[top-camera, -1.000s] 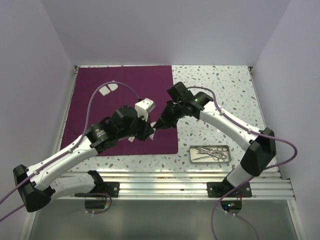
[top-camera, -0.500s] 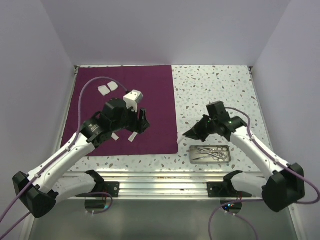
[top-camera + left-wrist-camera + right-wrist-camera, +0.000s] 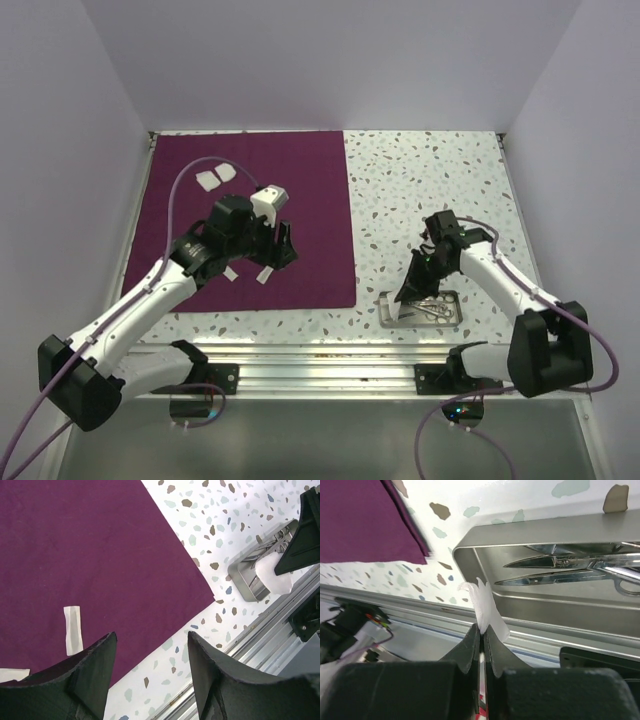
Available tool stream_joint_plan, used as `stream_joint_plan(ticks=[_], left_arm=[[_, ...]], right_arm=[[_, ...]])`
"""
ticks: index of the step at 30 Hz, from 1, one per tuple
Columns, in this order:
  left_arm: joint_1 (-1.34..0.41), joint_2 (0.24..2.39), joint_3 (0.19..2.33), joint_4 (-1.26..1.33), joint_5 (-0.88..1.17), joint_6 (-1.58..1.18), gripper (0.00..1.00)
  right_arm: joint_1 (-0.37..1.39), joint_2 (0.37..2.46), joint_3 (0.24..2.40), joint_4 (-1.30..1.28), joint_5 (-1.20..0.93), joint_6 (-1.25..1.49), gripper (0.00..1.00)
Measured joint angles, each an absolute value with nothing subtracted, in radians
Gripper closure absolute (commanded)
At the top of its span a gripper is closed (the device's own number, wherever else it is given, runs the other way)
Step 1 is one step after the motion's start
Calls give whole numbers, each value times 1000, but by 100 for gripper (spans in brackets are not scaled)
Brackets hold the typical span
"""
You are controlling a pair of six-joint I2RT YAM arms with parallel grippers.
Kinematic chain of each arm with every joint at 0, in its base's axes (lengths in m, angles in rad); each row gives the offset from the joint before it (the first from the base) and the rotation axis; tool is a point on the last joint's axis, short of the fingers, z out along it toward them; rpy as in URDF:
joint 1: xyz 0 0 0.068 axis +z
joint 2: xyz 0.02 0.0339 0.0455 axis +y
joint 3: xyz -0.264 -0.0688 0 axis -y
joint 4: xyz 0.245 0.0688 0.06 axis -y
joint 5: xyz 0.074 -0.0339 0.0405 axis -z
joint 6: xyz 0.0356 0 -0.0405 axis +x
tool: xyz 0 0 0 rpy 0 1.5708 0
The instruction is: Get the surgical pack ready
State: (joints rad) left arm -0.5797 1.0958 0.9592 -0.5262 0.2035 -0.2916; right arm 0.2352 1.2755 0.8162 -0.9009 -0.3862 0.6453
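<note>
Pale lilac walls, speckled bench. On the left the plum cloth lies flat. Two gauze pads sit near its far corner and two gauze strips lie mid-cloth, just beside your left tool. That tool hangs over the cloth with its jaws wide and nothing in them.

To the right, off the cloth, your right tool is pinched tight on one gauze pad, which pokes out past the tips. It's poised at the left end of the steel tray by the near rail, and the scissors already lie inside.

Step in hand, as I read it: loading gauze into the tray. For the next move, come down until the pad is inside the rim, keep it at the free end away from the scissors, then let go. Four pieces on the cloth are not yet moved.
</note>
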Motion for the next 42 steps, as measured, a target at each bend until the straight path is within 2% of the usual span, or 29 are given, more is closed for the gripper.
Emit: stream_joint_plan(ticks=[8,20,32,42], left_arm=[[-546,1092,903,-495,234,-295,38],[-523,1086,889,-486,247,-307,39],[-510,1083,889,-487,245,-314,39],[-503,1082,889,-487,243,-316,39]], right_arm=[[230,1394,832,-916,-419,463,100],[215,1465,852,-837,-543,398,100],[131,1548,815,-784,-539,367,100],[130,1555,813,-797,-480,366,99]])
